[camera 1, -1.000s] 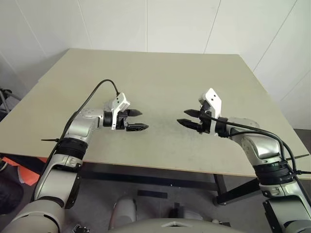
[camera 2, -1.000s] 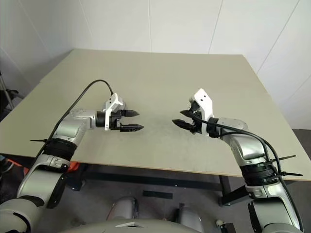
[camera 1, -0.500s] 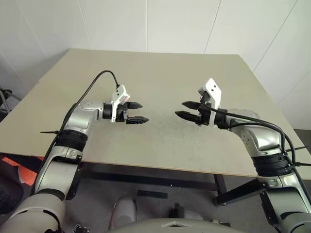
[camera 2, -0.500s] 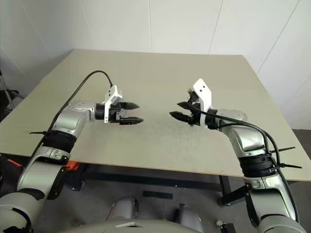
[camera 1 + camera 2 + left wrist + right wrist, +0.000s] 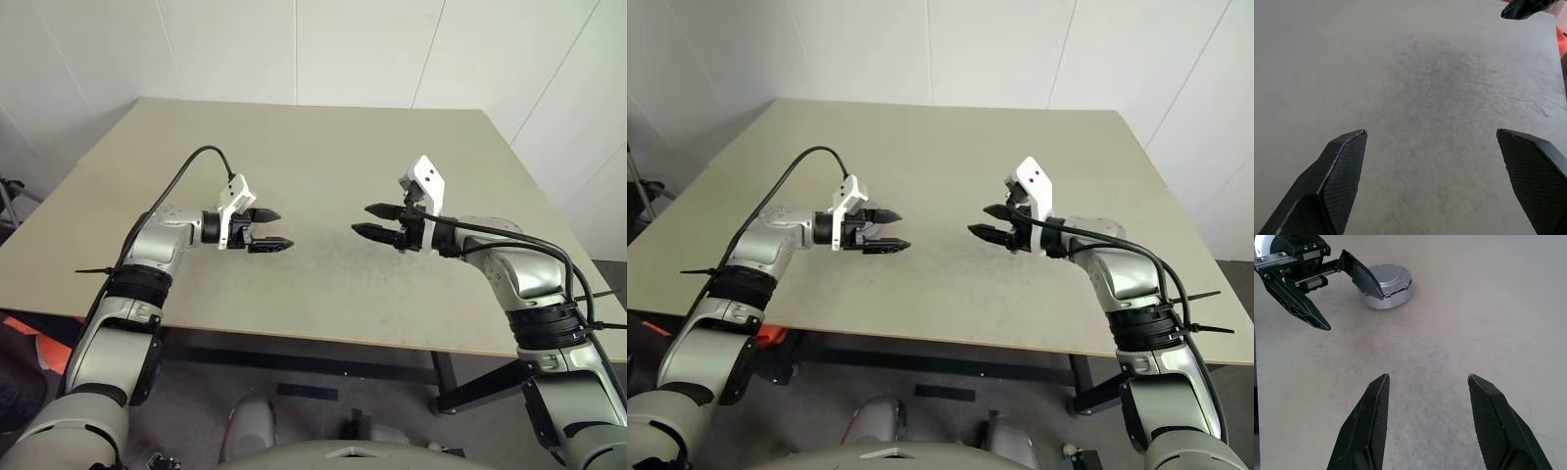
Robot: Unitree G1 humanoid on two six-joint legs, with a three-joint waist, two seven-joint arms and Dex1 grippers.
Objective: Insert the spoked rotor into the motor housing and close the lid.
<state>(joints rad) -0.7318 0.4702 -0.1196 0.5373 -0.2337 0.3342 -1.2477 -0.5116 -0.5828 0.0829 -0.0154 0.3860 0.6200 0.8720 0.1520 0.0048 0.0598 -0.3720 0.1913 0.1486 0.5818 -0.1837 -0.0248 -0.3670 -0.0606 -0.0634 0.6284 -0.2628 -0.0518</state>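
Above the front half of the surface [image 5: 323,127], whose bare top runs open to the far edge, the left pincer [image 5: 282,230] and right pincer [image 5: 361,218] hover facing each other, well apart, both spread and empty, with the silver round motor housing [image 5: 1386,286] lying just past the left pincer, away from the right.

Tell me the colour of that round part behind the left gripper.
Silvery grey metal, with small dark marks near its top edge; clearest in the right wrist view.
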